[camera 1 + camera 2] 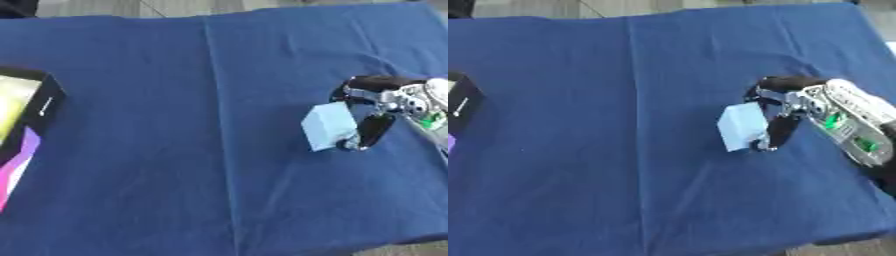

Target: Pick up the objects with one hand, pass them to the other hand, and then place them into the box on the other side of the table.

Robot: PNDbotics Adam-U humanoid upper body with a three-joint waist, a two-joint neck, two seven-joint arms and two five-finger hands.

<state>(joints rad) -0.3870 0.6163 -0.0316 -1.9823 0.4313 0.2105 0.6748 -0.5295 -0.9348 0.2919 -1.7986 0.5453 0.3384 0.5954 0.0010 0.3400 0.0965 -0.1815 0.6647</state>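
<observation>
Block: a small pale blue block with flat faces and soft-looking edges, matte, tilted so one corner points toward the left; it sits right of the table's middle, and whether its base touches the cloth cannot be told.
Right hand: the robot's black and silver right hand comes in from the right edge, glossy metal joints and green lights showing on its wrist.
Fingers: the dark fingers curl round the pale blue block, one set arching over its far side and another pressing its right face, so the hand grips the block.
Left hand: shows in neither view.
Cloth: a deep blue woven cloth covers the table, mostly flat, with one long crease running from the far edge to the near edge just left of the block.
Box: a black-rimmed rectangular box with a yellow-green inside and pink-purple on its outer side lies at the left edge, cut off by the view, well apart from the block.
Open room: the wide stretch of cloth between box and block is bare.
Edges: the cloth's far edge and its near right corner show, with paler floor beyond.
</observation>
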